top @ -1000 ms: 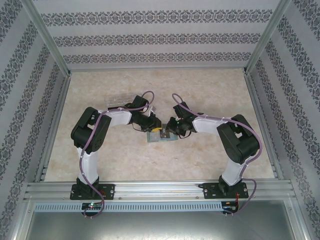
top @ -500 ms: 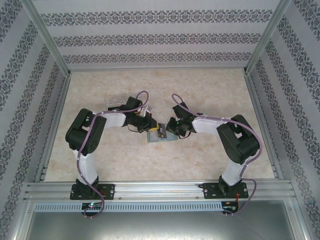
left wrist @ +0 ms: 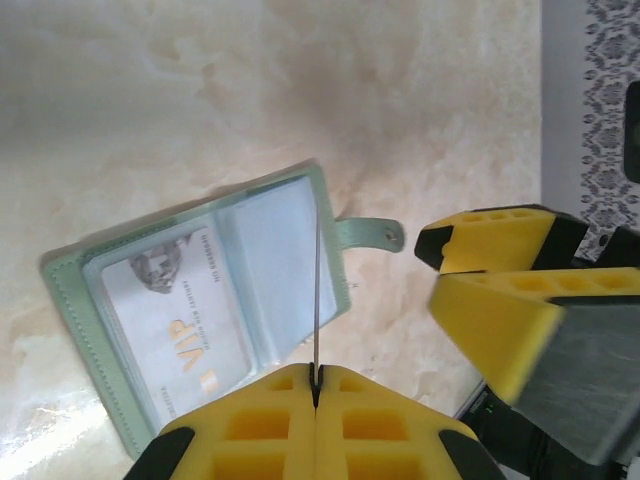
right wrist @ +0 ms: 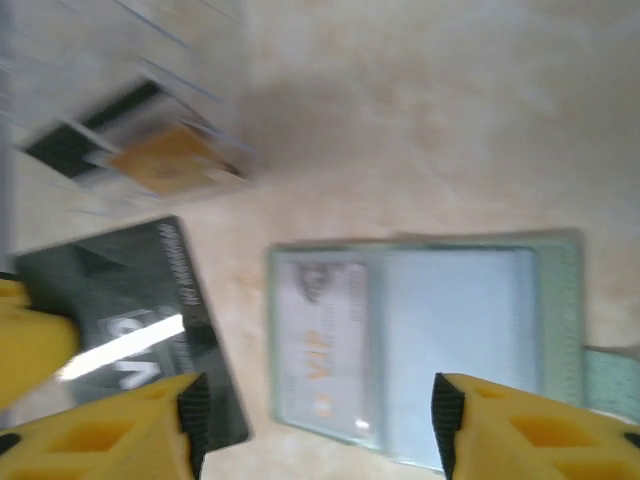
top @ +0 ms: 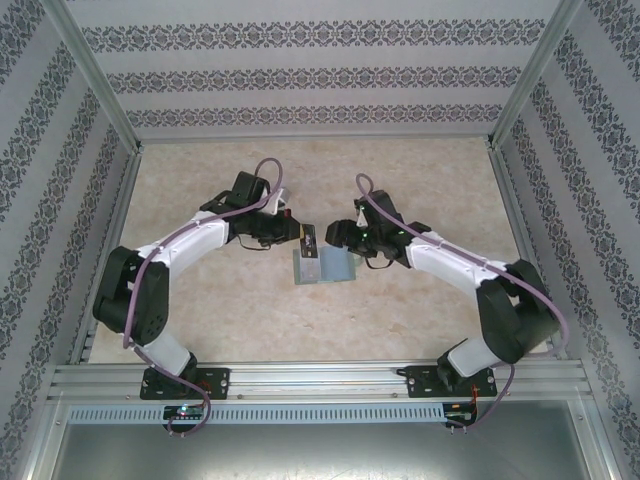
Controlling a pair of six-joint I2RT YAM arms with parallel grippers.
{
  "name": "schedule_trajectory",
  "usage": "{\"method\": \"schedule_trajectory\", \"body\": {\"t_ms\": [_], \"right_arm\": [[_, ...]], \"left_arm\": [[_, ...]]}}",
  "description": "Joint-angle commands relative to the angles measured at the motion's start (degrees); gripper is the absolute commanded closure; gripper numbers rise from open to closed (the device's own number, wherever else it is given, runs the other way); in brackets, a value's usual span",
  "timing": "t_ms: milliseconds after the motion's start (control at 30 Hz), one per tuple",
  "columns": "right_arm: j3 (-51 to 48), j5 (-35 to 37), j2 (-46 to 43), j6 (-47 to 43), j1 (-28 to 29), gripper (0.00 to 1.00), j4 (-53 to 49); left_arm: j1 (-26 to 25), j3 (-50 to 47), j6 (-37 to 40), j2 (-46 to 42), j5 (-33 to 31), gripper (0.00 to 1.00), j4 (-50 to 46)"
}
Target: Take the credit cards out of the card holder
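The left gripper [left wrist: 315,380] was clamped on the black card [left wrist: 317,290], which showed edge-on as a thin upright line at lower centre of the left wrist view. Behind it the holder [left wrist: 275,260] lay open and flat on the table [left wrist: 150,90], left of centre, with its tab [left wrist: 370,233] pointing right. A whitish card [left wrist: 185,325] marked VIP sat in its left pocket. The right gripper [right wrist: 315,425] had its jaws wide apart and held nothing. In the top view both grippers were near frame centre, just above the holder.
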Motion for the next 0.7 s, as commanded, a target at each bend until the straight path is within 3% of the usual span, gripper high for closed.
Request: {"method": "schedule_trajectory", "body": {"t_ms": [0, 233, 433, 533, 667], "right_arm": [[0.97, -7.08, -1.98, -2.24, -1.51, 0.30, 5.15], [3.55, -20.65, -1.10, 3.00, -4.82, 0.27, 14.10], [3.25, -29.67, 0.07, 11.32, -5.82, 0.32, 26.10], [3.37, -31.59, 0.68, 13.68, -5.89, 0.41, 28.94], [3.04, -32.17, 0.09, 16.40, -5.75, 0.59, 31.93]], "left_arm": [[1.82, 2.33, 1.78, -2.41, 4.30, 1.00, -2.50], [3.37, 4.12, -6.83, -3.61, 19.14, 1.00, 7.20], [4.73, 3.59, -14.07, -4.78, 22.81, 1.00, 14.79], [5.70, 2.13, -18.14, -5.90, 23.10, 1.00, 19.31], [5.83, 1.21, -22.44, -6.31, 22.88, 1.00, 23.47]]}}
